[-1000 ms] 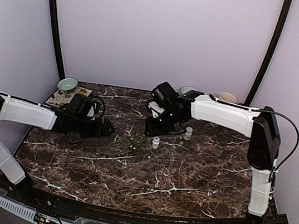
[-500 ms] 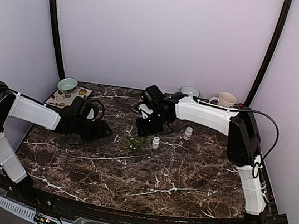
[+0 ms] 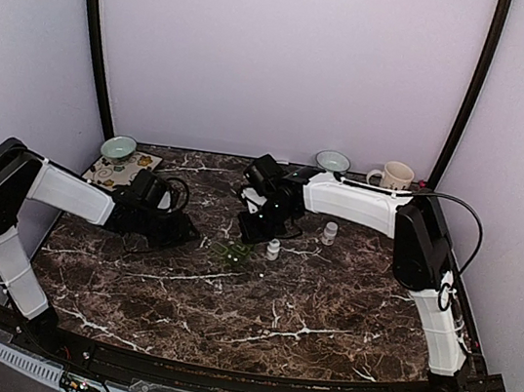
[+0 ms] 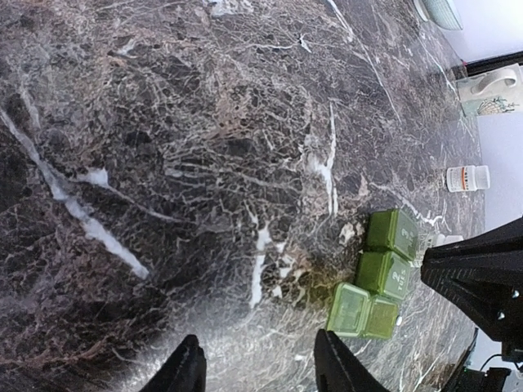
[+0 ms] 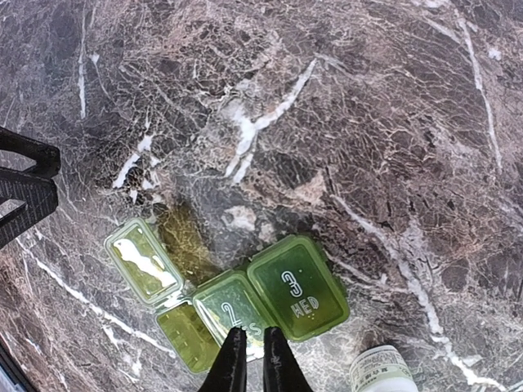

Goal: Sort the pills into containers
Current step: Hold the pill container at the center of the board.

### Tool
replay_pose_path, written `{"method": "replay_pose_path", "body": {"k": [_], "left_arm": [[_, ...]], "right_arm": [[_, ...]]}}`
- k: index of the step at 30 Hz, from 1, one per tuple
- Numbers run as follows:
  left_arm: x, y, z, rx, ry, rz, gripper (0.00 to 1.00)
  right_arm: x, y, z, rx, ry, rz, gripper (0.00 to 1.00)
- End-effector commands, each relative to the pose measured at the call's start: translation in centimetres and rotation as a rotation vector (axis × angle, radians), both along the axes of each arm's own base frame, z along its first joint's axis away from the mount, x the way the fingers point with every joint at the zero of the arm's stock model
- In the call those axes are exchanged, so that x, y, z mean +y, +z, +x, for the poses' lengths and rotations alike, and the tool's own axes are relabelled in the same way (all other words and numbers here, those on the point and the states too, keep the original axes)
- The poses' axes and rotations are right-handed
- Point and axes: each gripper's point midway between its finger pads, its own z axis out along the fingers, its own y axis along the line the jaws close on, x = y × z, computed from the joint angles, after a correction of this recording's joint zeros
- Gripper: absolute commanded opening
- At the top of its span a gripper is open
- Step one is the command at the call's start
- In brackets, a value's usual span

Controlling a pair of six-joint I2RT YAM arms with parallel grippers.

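Green plastic pill organiser (image 3: pixel 234 251) lies mid-table. Since a second ago the right gripper (image 5: pixel 253 336) has swung left over it and clenched empty, tips at the lid marked 2 (image 5: pixel 237 310). The left gripper (image 4: pixel 257 363) has reached nearer, fingers apart on nothing. The end lid (image 5: pixel 143 261) lies flipped open; I cannot tell what its cell holds. A white pill bottle (image 3: pixel 273 248) stands just right of the organiser. All rest on the dark veined marble tabletop (image 3: pixel 323 314), with a cream mug (image 3: pixel 396 175) by the lilac wall (image 3: pixel 282 61).
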Motion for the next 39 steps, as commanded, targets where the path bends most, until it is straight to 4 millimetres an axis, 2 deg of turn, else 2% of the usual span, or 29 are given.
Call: {"method": "replay_pose_path", "body": {"k": [1, 15, 39], "left_arm": [[-0.9, 0.9, 0.9, -0.015, -0.017, -0.034, 0.45], [-1.7, 0.1, 1.3, 0.009, -0.045, -0.046, 0.39], [-2.8, -1.5, 1.1, 0.060, -0.104, -0.059, 0.32]], "right_arm": [[0.3, -0.8, 0.2, 0.007, 0.012, 0.001, 0.08], [0.1, -2.0, 0.0, 0.031, 0.020, -0.013, 0.06], [0.0, -2.3, -0.3, 0.049, 0.023, -0.012, 0.06]]}}
